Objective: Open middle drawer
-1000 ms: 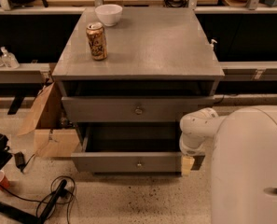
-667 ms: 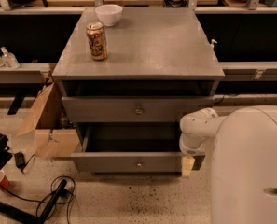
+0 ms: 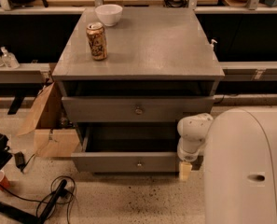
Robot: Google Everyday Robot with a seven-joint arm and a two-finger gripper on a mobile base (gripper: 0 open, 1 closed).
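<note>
The grey cabinet [image 3: 138,45] has one drawer pulled out low at the front. This is the middle drawer [image 3: 105,162], with a flat grey front, a small round knob [image 3: 139,164] and a dark grey box interior [image 3: 133,139]. Above it a closed drawer front [image 3: 100,110] carries a bigger knob [image 3: 138,110]. My white arm [image 3: 194,133] reaches down at the open drawer's right end. My gripper [image 3: 185,170] hangs beside the right corner of the drawer front, away from the knob.
A drink can [image 3: 96,41] and a white bowl [image 3: 108,14] stand on the cabinet top. A cardboard box [image 3: 47,125] sits to the left. Black cables [image 3: 49,199] lie on the floor at the lower left. My white body [image 3: 247,167] fills the lower right.
</note>
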